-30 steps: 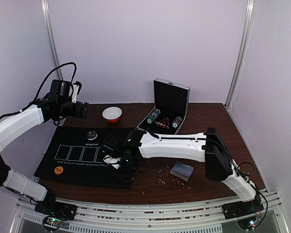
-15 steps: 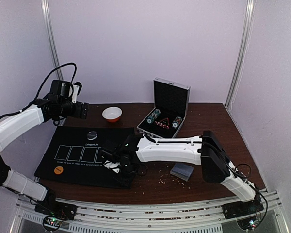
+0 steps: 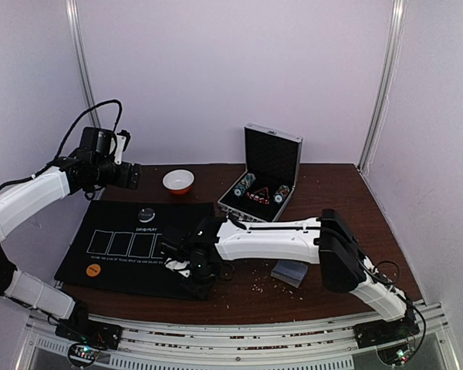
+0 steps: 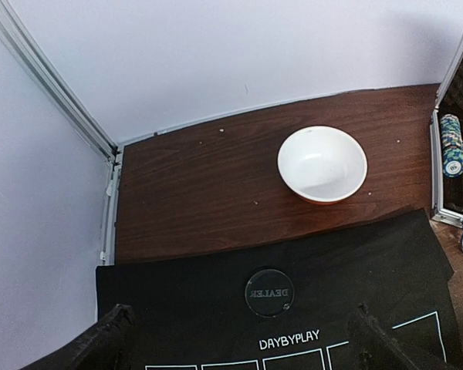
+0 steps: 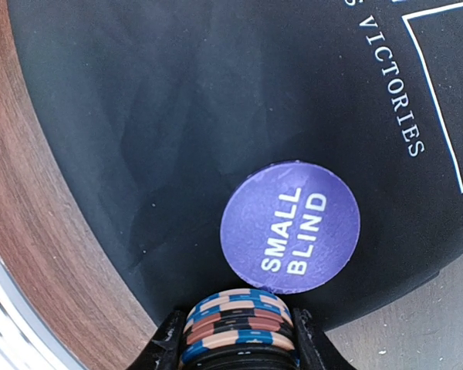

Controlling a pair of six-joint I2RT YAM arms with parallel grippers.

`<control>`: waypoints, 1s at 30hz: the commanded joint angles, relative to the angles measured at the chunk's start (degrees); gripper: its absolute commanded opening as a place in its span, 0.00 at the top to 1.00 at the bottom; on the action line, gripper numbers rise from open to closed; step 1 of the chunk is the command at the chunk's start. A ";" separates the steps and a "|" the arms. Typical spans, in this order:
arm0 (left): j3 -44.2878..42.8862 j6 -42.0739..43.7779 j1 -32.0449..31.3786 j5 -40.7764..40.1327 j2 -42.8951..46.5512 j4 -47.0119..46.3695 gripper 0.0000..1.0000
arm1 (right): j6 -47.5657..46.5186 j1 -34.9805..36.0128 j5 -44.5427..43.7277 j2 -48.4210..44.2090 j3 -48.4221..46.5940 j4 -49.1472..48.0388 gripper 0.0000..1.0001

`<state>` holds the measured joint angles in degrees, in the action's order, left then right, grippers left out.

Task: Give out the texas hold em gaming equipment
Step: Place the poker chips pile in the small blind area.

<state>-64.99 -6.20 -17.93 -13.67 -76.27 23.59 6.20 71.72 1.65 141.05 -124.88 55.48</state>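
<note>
Down low, the right hand [image 5: 236, 353] pinches a short stack of striped poker chips [image 5: 239, 312] just beside the purple SMALL BLIND disc [image 5: 290, 227] lying on the black mat [image 5: 177, 116]; the left hand [image 4: 239, 339] hangs spread wide above the DEALER disc [image 4: 268, 292].

soft even light, faint shadows, sharp focus

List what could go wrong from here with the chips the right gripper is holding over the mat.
1. The right gripper is shut on a stack of chips right beside the purple SMALL BLIND disc; lowered here, it may land partly on the disc and topple.
2. The spot is near the edge of the black mat, so loose chips could roll onto the table.
</note>
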 commanded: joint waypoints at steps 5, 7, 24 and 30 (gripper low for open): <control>0.35 -0.05 0.27 0.76 1.34 -2.06 0.02 | 0.21 0.35 -3.98 1.69 -0.24 2.06 0.55; 0.30 -0.09 0.29 0.95 1.26 -2.06 0.02 | 0.22 0.35 -4.00 1.74 -0.59 2.04 0.52; 0.13 0.10 0.32 1.07 1.09 -2.18 0.02 | -0.39 0.21 -2.00 -0.43 -2.77 2.30 0.24; 0.04 0.22 0.31 1.14 1.21 -2.16 0.02 | -0.53 0.19 -1.42 -2.56 -3.20 1.76 0.06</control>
<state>-64.99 -6.17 -17.93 -13.04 -76.27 23.57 5.91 71.99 -0.58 141.40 -126.50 56.14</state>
